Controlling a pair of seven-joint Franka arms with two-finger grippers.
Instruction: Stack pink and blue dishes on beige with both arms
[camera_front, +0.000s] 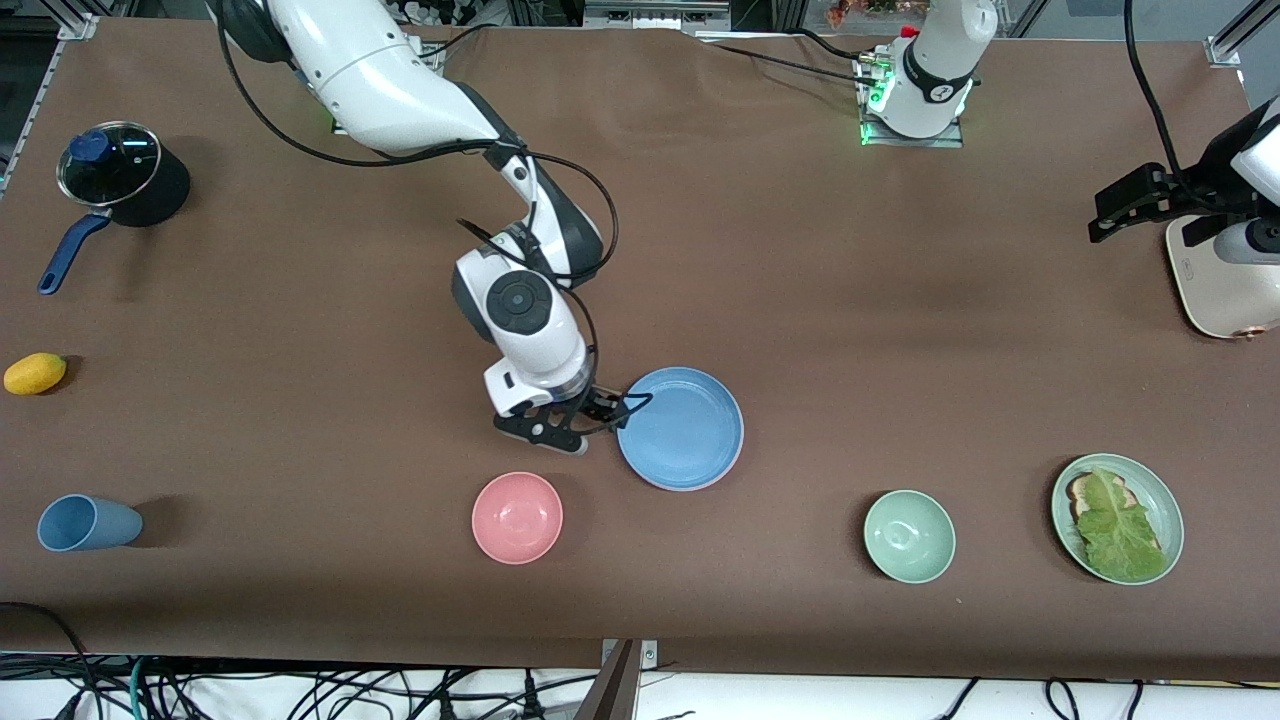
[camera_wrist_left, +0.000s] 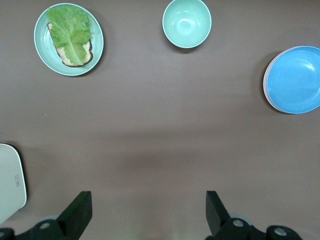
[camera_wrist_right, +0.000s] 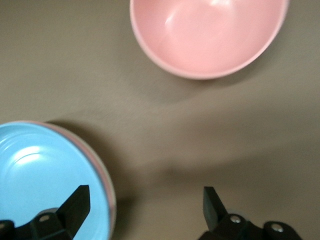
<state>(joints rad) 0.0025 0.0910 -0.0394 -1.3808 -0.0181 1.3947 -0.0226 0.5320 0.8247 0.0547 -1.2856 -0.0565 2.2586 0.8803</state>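
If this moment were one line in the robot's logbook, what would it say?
blue plate tops stack, pink rim beneath | right gripper open beside stack | left gripper open, waiting

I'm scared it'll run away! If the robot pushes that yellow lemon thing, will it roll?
Probably, a bit. The yellow fruit is rounded, lying on flat brown table, so it would likely wobble sideways. Its oval shape suggests crooked rolling. It looks small, probably light.

table | plate stack | bowls | cup | pot | lemon
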